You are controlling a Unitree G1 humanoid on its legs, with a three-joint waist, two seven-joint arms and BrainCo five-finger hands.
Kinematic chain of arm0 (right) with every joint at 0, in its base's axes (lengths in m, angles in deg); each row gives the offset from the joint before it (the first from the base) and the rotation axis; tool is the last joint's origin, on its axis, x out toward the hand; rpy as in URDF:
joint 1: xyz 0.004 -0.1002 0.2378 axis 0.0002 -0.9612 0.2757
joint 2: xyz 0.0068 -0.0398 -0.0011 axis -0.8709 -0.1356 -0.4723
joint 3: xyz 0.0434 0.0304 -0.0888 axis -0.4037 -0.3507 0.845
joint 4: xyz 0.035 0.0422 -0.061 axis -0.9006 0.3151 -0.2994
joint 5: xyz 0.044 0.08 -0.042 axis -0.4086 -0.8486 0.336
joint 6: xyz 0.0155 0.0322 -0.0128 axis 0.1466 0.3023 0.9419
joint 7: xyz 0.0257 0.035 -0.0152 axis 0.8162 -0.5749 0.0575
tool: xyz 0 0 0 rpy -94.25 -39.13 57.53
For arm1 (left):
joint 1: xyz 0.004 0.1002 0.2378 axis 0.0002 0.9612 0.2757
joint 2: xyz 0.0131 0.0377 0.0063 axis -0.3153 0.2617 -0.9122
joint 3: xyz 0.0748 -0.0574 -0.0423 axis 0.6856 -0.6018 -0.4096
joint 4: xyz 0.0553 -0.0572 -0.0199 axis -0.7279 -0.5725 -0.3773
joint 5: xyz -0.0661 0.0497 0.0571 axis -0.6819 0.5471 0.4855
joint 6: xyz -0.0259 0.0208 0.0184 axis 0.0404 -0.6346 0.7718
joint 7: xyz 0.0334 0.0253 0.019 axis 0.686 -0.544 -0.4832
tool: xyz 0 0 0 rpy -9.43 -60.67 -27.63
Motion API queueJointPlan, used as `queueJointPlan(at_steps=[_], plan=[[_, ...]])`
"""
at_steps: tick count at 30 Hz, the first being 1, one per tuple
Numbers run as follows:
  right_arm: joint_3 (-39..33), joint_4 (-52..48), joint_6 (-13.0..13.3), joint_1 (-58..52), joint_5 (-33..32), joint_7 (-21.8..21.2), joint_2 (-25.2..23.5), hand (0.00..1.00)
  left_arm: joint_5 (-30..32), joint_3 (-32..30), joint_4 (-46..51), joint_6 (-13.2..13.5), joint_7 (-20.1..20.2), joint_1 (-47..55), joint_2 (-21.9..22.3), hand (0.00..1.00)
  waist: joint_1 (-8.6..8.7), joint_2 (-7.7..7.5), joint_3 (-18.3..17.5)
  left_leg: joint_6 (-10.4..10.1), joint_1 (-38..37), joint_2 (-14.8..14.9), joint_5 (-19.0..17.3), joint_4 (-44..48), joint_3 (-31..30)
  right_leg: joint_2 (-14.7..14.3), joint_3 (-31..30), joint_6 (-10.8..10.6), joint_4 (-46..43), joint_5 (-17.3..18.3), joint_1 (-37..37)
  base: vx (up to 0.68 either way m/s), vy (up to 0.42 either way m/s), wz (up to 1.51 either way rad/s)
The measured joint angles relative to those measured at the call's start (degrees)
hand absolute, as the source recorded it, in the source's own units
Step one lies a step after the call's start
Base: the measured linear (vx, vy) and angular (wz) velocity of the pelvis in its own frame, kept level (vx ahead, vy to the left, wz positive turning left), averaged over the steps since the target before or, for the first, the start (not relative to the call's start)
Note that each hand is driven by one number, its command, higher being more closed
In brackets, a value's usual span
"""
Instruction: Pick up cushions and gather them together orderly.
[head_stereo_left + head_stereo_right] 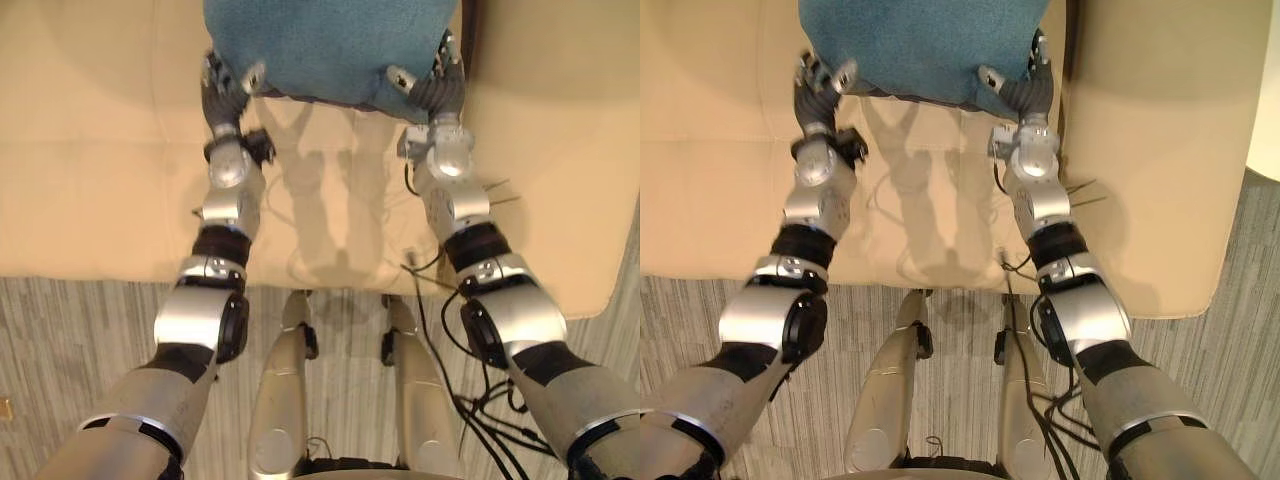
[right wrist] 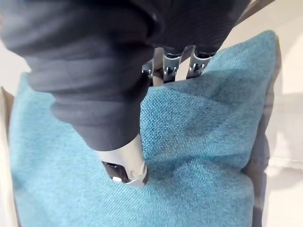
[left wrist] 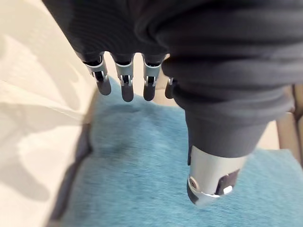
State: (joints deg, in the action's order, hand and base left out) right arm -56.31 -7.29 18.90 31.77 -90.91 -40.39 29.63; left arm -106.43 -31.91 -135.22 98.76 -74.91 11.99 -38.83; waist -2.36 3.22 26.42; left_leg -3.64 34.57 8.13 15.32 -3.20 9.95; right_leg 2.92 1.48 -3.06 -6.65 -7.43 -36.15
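Observation:
A teal cushion lies at the back of a beige sofa seat, straight ahead of me. My left hand is against its left edge and my right hand against its right edge, so the cushion sits between them. In the left wrist view the fingers are straight at the cushion's border, with the thumb stretched over the teal fabric. In the right wrist view the fingers are at the cushion's edge, while the thumb presses into the cushion and dents it.
The sofa seat reaches from the far left to a rounded front corner at the right. A dark gap separates a second beige section to the cushion's right. Grey striped carpet lies below the sofa's front edge.

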Motion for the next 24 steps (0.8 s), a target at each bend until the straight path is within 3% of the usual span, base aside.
queueJointPlan(at_steps=[5, 8, 10, 12, 15, 17, 20, 24], plan=[[-0.20, -7.42, 1.46, -5.54, 1.78, -2.15, 1.53, 0.00, 1.58, 0.30, 1.88, 0.03, 1.47, 0.83, -4.01, 0.00, 0.13, -0.01, -0.01, -0.41, -0.78, 0.42, -0.30, -0.13, 1.55, 0.00, -0.11, 0.14, -1.01, 0.17, 0.00, -0.07, -0.001, -0.02], [-0.31, -20.38, 2.42, -13.65, 1.96, -2.79, 4.47, 0.00, 3.91, 2.59, 13.97, 0.63, 1.93, 7.04, -10.71, 0.00, -0.09, -0.01, -0.01, -0.10, -2.64, 0.61, -0.04, 0.09, 2.21, -0.01, -0.26, 0.15, -1.81, 0.47, 1.26, -0.03, -0.022, -0.05], [-0.35, -25.53, 3.31, -18.48, 2.12, -4.21, 5.35, 0.00, 5.02, 2.66, 19.43, 1.32, 1.82, 11.48, -12.38, 0.00, -0.18, -0.05, -0.03, -0.09, -4.48, 0.63, -0.05, 0.24, 2.38, 0.05, -0.13, 0.12, -2.35, 1.10, 2.82, 0.02, -0.040, 0.01], [-0.47, -32.75, 4.53, -26.32, 2.34, -5.13, 5.64, 0.00, 5.66, 2.76, 28.00, 2.73, 1.80, 19.30, -12.43, 0.00, -0.16, -0.08, -0.10, -0.18, -7.47, 0.46, -0.44, 0.23, 2.48, 0.27, 0.14, 0.08, -3.36, 2.54, 5.49, 0.06, -0.060, 0.09], [-1.93, -41.17, 5.65, -42.07, 6.18, -7.78, 5.21, 0.00, 6.35, 2.98, 40.44, 4.85, 3.43, 35.21, -7.57, 0.00, -0.04, -0.18, -0.94, -0.10, -12.79, 0.07, -2.51, 1.06, 1.60, 0.90, 1.40, 0.08, -5.66, 5.82, 10.74, 0.07, -0.080, 0.22], [-3.46, -40.47, 6.07, -54.42, 9.27, -10.69, 3.84, 0.00, 9.17, 5.17, 41.50, 5.40, 5.91, 48.02, -3.53, 0.00, -0.21, -0.63, -5.83, -0.83, -14.48, -0.28, -5.78, 3.20, 1.44, 1.41, 1.44, -0.09, -7.14, 8.96, 12.54, 0.09, -0.047, 0.11], [-4.40, -32.86, 6.13, -64.66, 12.18, -13.70, 1.72, 0.00, 12.41, 6.72, 37.95, 5.30, 9.72, 60.27, -1.46, 0.00, 0.20, -0.96, -10.10, -1.07, -18.82, -0.57, -8.10, 4.17, 1.30, 1.31, 1.36, -0.20, -6.23, 10.48, 17.59, 0.11, -0.021, -0.04], [-6.07, -17.03, 4.84, -70.11, 18.31, -17.31, 1.19, 0.00, 14.96, 6.15, 25.56, 4.92, 14.08, 66.91, 0.19, 0.00, 1.38, -1.19, -14.61, -1.21, -23.87, -0.45, -9.11, 3.18, 1.22, 1.05, 1.39, -0.71, -2.74, 10.16, 23.30, 0.12, 0.003, -0.04]])
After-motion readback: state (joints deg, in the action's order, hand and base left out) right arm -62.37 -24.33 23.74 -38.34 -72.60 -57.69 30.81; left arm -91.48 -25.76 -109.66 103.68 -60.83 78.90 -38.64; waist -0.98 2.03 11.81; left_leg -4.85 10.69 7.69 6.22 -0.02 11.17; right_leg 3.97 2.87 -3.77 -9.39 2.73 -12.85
